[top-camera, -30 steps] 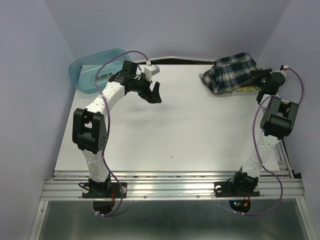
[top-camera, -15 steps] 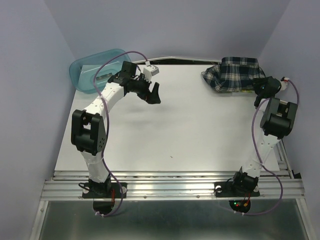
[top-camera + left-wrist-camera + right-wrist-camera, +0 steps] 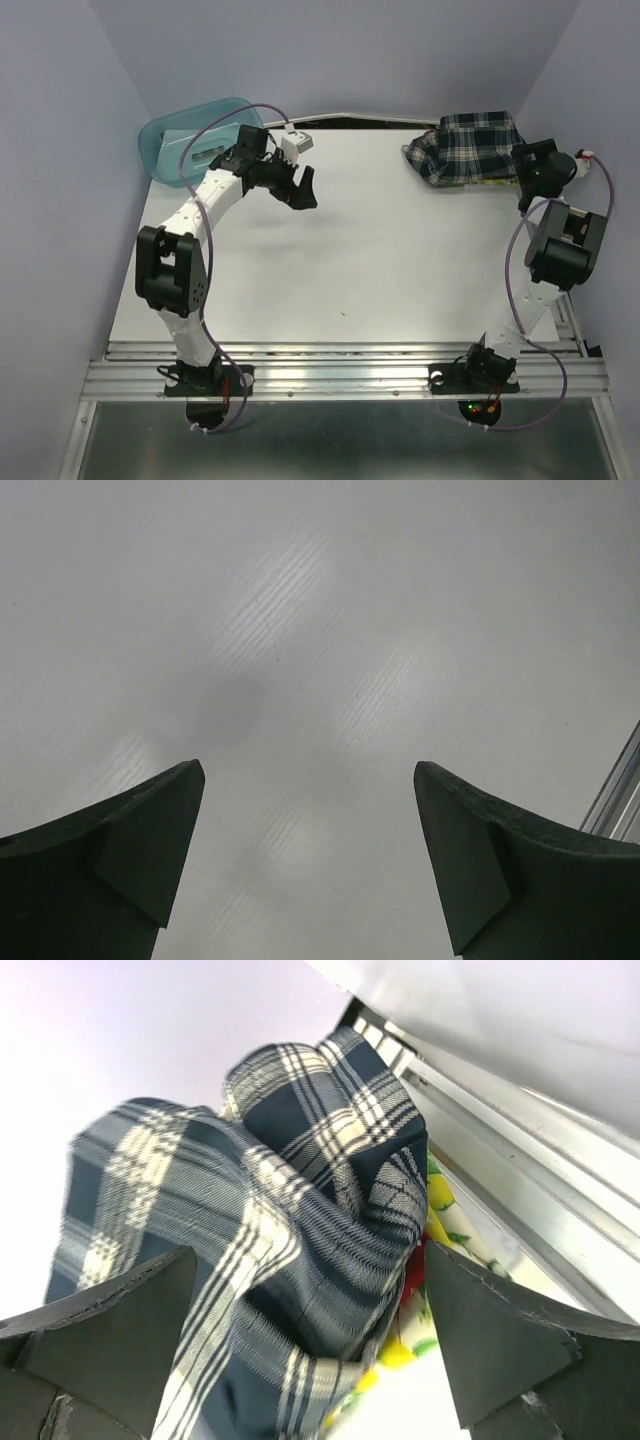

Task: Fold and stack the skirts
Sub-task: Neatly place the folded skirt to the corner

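The plaid skirt (image 3: 465,147) lies bunched at the table's far right corner, on top of a yellowish patterned skirt (image 3: 496,182) whose edge peeks out beneath it. My right gripper (image 3: 524,165) stands open just right of the pile. In the right wrist view the plaid skirt (image 3: 290,1210) fills the space ahead of the spread right gripper (image 3: 310,1250), with the yellow patterned cloth (image 3: 440,1228) and a sliver of red cloth (image 3: 414,1276) under it. My left gripper (image 3: 303,188) hovers open over bare table at the far left; between the left gripper's (image 3: 308,768) fingers there is only white tabletop.
A translucent teal tub (image 3: 170,135) sits at the far left corner, behind the left arm. Purple walls close in the table on three sides. A metal rail (image 3: 520,1180) runs along the table's edge beside the skirts.
The right gripper opened and let go of the plaid skirt, then drew back to the right. The skirt stayed in the corner. The left arm shifted slightly left.
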Motion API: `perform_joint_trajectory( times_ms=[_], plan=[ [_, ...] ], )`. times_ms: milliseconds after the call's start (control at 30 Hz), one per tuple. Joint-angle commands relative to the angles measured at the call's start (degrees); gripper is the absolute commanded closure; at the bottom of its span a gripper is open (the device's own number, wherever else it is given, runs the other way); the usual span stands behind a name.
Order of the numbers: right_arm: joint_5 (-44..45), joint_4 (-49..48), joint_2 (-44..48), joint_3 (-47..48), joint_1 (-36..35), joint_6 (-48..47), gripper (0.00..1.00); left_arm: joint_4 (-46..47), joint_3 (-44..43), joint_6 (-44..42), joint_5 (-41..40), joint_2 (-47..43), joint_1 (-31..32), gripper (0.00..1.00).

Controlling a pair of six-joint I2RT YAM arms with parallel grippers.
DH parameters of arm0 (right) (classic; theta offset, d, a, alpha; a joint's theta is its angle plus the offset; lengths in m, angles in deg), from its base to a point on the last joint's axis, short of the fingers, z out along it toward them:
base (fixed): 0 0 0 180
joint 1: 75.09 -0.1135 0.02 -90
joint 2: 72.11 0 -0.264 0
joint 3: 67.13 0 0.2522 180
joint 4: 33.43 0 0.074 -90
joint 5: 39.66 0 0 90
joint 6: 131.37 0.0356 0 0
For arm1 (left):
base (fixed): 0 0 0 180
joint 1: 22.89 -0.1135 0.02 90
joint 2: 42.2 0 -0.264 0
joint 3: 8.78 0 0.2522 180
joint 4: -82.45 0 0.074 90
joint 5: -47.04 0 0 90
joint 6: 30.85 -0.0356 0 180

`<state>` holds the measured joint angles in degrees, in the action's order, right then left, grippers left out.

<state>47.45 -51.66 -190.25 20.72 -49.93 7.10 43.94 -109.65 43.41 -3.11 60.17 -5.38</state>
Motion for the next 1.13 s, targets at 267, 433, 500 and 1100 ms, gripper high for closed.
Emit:
perform_joint_trajectory(
  times_ms=[267, 433, 500, 1100],
  plan=[
    [-13.2, 15.3, 24.5, -12.0, 5.0, -22.6, 0.0, 7.6, 7.7, 3.5, -8.9, -7.7, -4.4, 0.01],
    [-37.6, 38.2, 31.8, -8.4, 5.0, -43.1, 0.0, 9.5, 11.1, 0.5, -17.7, -12.7, -4.8, 0.01],
    [-43.8, 46.0, 35.1, -7.1, 3.8, -50.3, 0.0, 11.3, 15.7, -1.6, -17.4, -15.5, -4.8, 0.01],
    [-32.4, 61.5, 58.1, -28.3, -12.5, -66.7, 0.0, 17.1, 36.7, -4.2, -23.0, -32.6, -4.9, 0.01]
  ],
)
